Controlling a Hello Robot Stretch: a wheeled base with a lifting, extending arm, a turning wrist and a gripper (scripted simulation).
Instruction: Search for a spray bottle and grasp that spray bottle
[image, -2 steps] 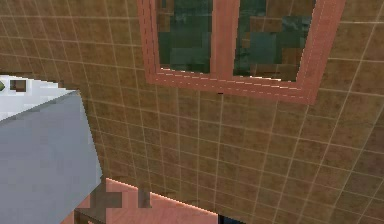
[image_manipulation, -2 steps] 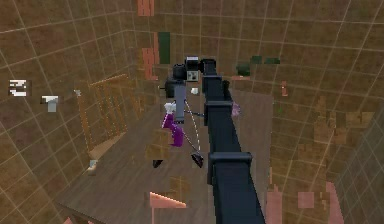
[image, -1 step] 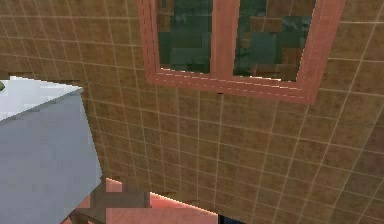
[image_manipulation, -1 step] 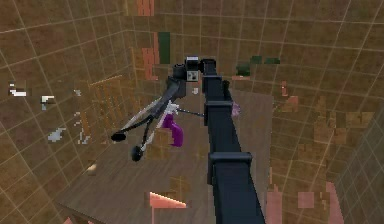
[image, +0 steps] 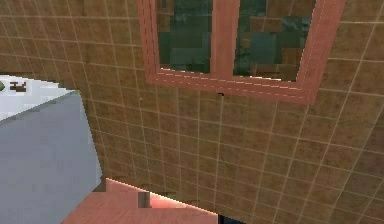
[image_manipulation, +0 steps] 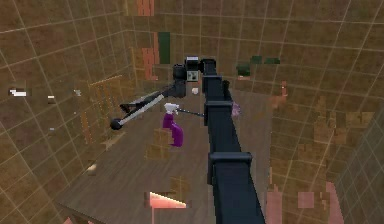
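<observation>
Purple spray bottle (image_manipulation: 174, 127) with a white head shows right beside the dark square arm (image_manipulation: 225, 140), just under the thin fingers (image_manipulation: 150, 102) of the gripper (image_manipulation: 122, 120). Honestly can't tell if the gripper's got anything. Up front: a brown square-tiled wall (image: 300, 150), a pinkish-framed window (image: 235, 45) and a smooth grey block (image: 40, 150).

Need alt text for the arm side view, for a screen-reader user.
A dark arm rises from the bottom edge, its thin jaws pointing down-left, with a small purple bottle with a white top just below them in the picture. Whether the jaws hold it cannot be told. Brown tiled walls stand around.
</observation>
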